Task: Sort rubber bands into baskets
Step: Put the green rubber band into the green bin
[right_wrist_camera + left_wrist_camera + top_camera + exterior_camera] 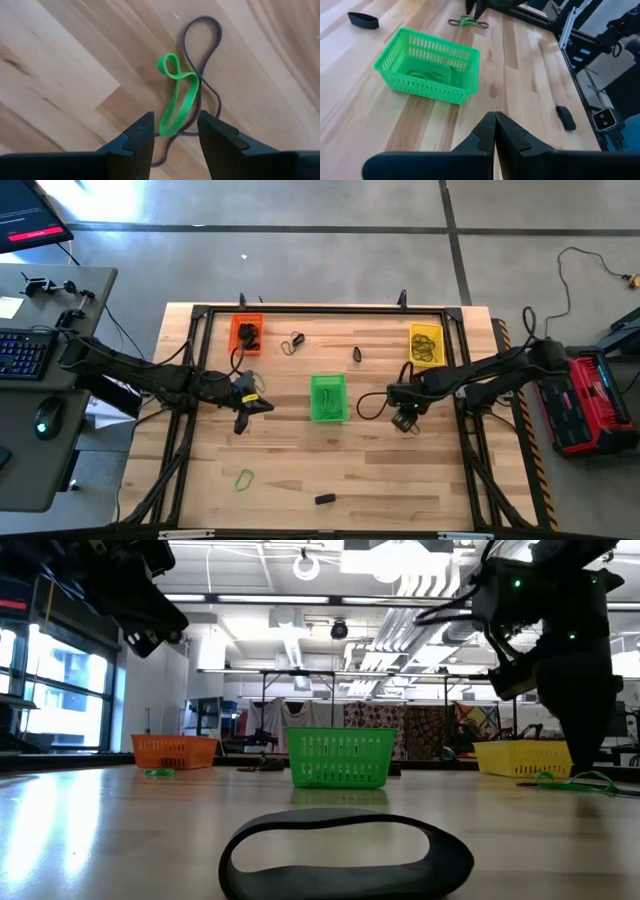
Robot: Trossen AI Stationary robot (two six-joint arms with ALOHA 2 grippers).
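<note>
Twisted green rubber loop (176,98) between open right tool (175,137) fingers, perhaps untouched.

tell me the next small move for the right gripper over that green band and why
Probably lower a little and close on the green rubber band. The right gripper is open with the band's near end between its fingers, on the wood. A thin dark band is tangled with it, so it may come along. The green basket sits nearby.

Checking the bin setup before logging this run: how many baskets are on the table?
3. The orange basket sits far left, the green basket mid-table between the arms, and the yellow basket far right. None appears hidden.
</note>
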